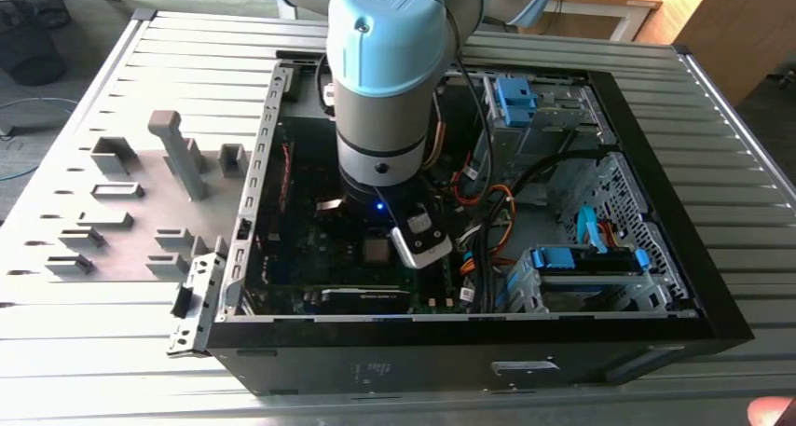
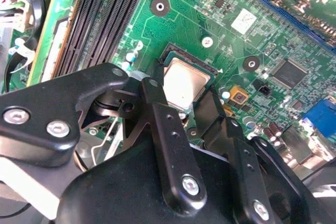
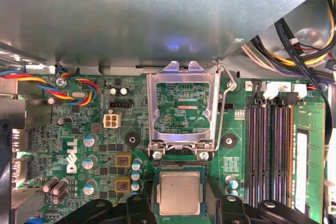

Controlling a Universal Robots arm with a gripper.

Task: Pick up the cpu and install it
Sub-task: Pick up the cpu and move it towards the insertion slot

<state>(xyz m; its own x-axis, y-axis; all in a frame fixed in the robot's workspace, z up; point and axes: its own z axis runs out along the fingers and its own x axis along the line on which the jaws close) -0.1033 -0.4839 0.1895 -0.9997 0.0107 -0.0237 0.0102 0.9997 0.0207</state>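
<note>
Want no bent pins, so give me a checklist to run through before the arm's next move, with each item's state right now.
1. cpu lying inside the socket: ok.
2. cpu seated fully flat: cannot tell.
3. Load bracket flipped open, off the cpu: ok.
4. Lever raised: ok.
5. Gripper straddling the cpu: ok.
6. Gripper's hold on the cpu: cannot tell.

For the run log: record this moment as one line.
gripper low over cpu | cpu in socket | socket bracket raised
</note>
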